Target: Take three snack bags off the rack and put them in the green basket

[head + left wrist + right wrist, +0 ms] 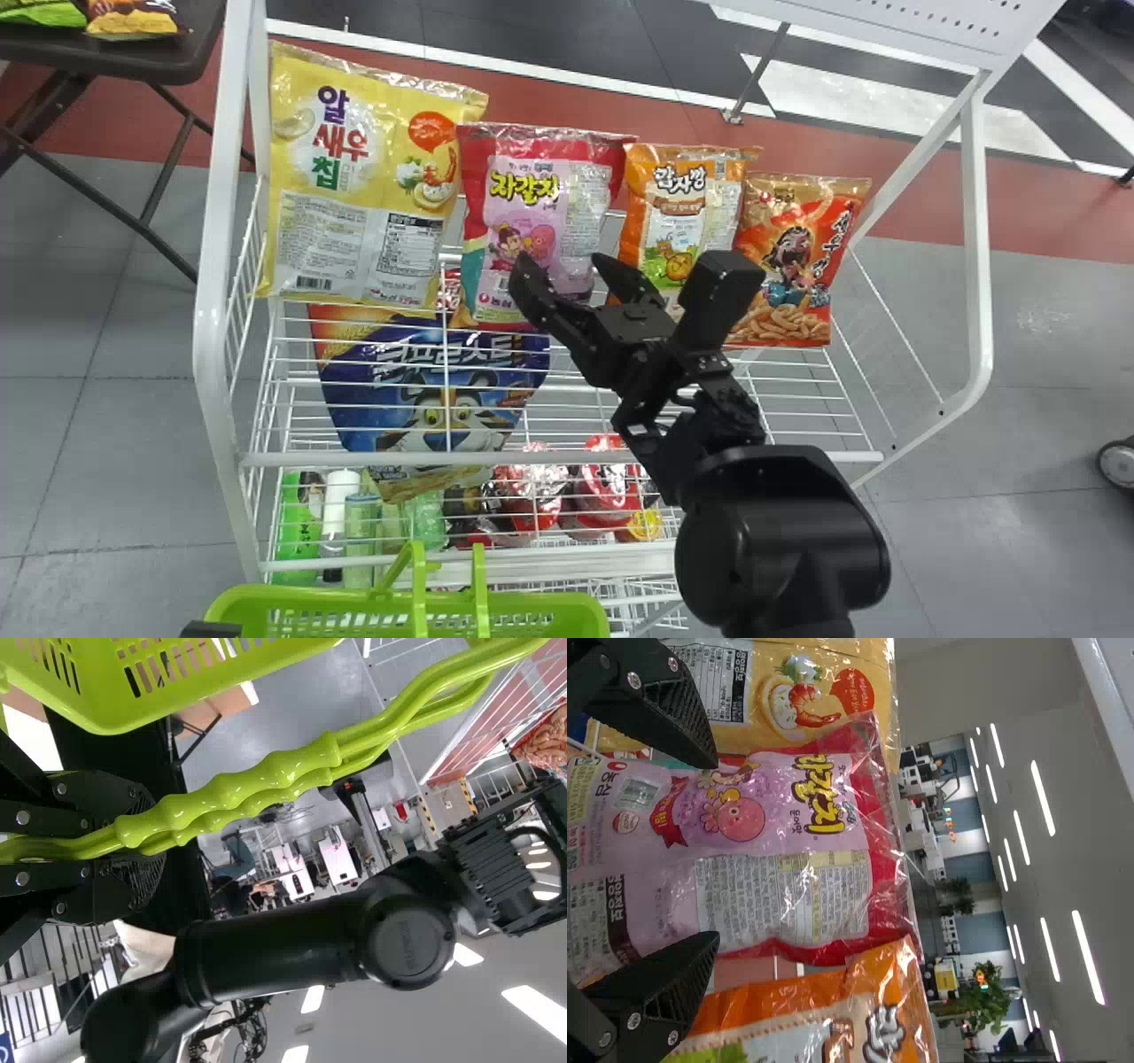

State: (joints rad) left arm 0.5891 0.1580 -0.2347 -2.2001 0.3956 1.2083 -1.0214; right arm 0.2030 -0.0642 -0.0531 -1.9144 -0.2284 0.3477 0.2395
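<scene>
We're at the first-pick stage by our read: right gripper (pixel 565 270) is at the pink bag (pixel 545 199), fingers released and spread, one toward the yellow bag (pixel 350 168) and one toward the orange bag (pixel 682 208). Pink leans upright between those two on the rack (pixel 210 266); the red-orange bag (pixel 793 257) is at the far right of the row.

Left gripper (pixel 146 846) is clenched on the handles (pixel 275 766) of the green basket (pixel 532 604), low in front of the rack. Can't tell if anything's inside.

For the grasp: we should center on pink, then go in straight so each finger passes down its own side. Yellow sits tight against it, so that finger could snag yellow's edge; the gap by orange looks kinder. Close gently, film is slick and the bag is puffy, so we want a deep bite on the body, not a pinch on the crimp. Check that only pink is caught, lift clear of the wires and neighbors, then bring it over the basket. Hold the basket level meanwhile. Three bags still to go, judging by the full row.
</scene>
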